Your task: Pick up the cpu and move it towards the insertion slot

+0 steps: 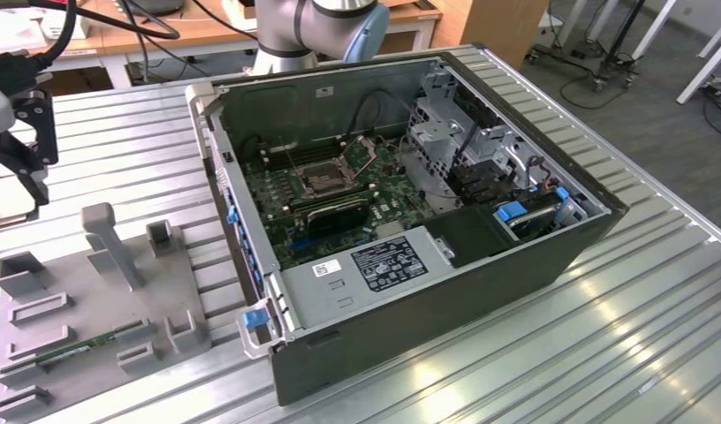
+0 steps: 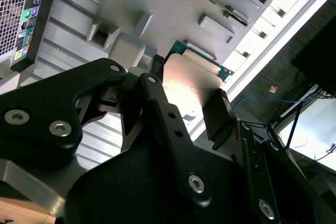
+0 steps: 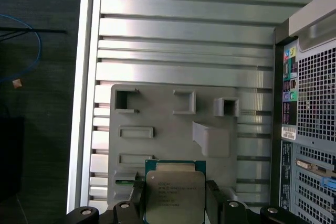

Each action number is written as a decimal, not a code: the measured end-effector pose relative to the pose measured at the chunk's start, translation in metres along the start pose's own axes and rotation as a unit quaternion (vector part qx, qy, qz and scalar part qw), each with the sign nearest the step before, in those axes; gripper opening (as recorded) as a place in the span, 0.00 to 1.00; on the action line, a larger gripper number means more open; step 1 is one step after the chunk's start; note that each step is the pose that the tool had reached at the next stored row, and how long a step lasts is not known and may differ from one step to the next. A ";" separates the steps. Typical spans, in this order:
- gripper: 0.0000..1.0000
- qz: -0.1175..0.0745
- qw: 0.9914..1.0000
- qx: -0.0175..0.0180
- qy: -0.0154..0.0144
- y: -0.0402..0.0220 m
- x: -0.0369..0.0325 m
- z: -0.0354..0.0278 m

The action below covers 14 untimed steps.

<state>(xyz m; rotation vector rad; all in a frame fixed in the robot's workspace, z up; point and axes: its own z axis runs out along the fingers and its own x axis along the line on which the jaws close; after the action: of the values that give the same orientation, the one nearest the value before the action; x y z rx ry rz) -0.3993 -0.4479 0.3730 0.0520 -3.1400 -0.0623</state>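
Jaws clamped on the cpu (image 3: 175, 192), pads on two opposite edges, pale metal face toward the first wrist view's camera. It sits square between the jaws, lifted clear of the grey plastic tray (image 3: 168, 103) lying below them on the table (image 3: 184, 30). Thin, stiff, light. The smooth narrow edges give little bite, so slip or tilt is the risk, and the underside is likely fragile. An edge hold suits it, faces untouched. The insertion slot (image 1: 326, 179) lies inside the open computer case (image 1: 455, 291), well apart from the jaws. Whether the cpu hangs dead level is hard to say.
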 end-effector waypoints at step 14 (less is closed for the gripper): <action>0.55 0.000 1.000 0.000 0.000 0.0000 -0.0020 -0.0019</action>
<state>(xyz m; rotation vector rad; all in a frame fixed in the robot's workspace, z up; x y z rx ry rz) -0.3973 -0.4479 0.3749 0.0519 -3.1400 -0.0624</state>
